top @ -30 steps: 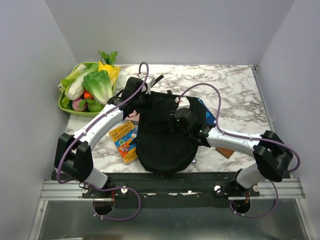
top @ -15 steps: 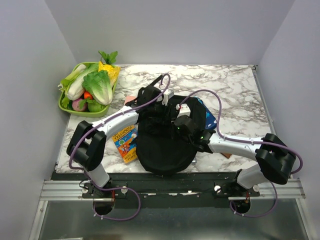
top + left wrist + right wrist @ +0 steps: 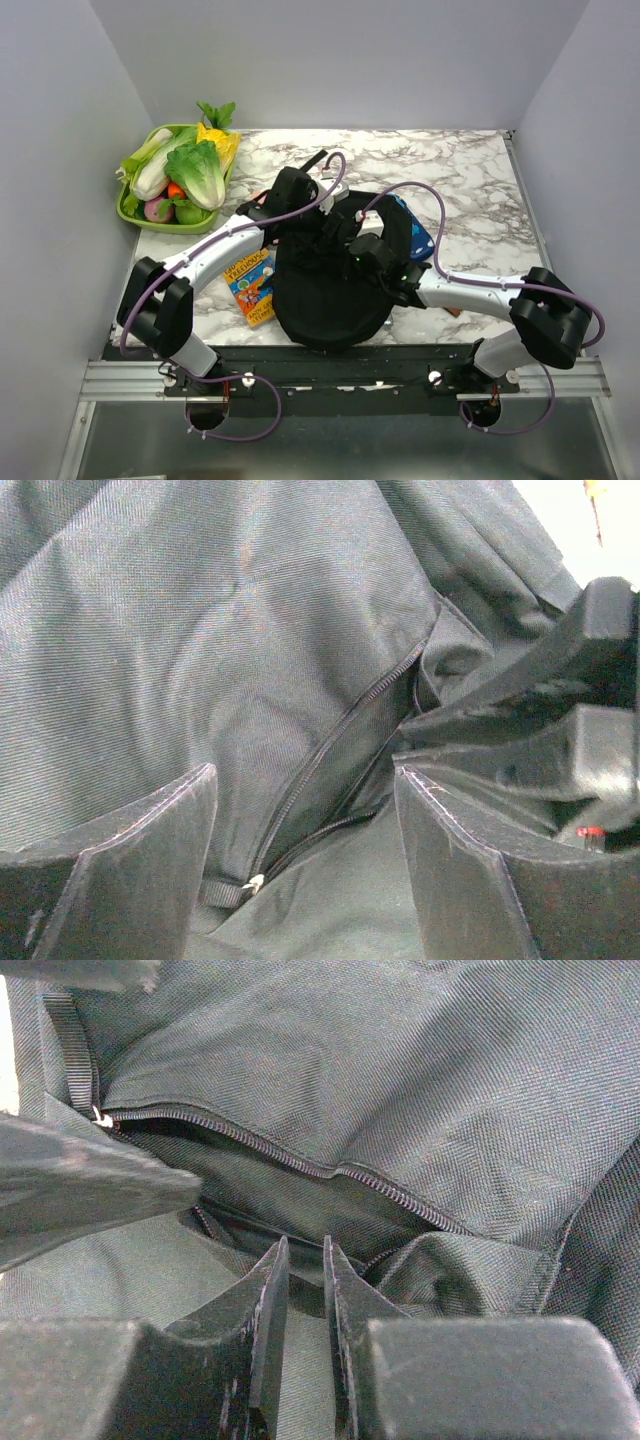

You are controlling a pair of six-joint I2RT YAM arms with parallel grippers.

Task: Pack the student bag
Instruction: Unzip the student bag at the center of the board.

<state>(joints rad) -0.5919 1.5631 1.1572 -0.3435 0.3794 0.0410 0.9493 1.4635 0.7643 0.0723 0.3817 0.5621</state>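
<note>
The student bag [image 3: 325, 295], a floppy black backpack, lies at the table's near middle. Its zipper [image 3: 330, 745] is part open, and the open mouth also shows in the right wrist view [image 3: 300, 1165]. My left gripper [image 3: 322, 215] is open over the bag's far end, with its fingers [image 3: 150, 850] either side of the zipper opening [image 3: 303, 775] and holding nothing. My right gripper [image 3: 362, 252] has its jaws nearly closed on a fold of bag fabric [image 3: 304, 1250] at the near lip of the opening. A left finger [image 3: 80, 1195] shows close by in the right wrist view.
A colourful book [image 3: 250, 285] lies left of the bag. A blue patterned glasses case [image 3: 413, 233] lies by the bag's right edge. A green tray of toy vegetables [image 3: 180, 175] stands at the back left. A brown flat item [image 3: 452, 307] sits under the right arm.
My left gripper has moved right from the bag's far left corner to over the zipper opening. My right gripper has shifted slightly nearer on the bag.
</note>
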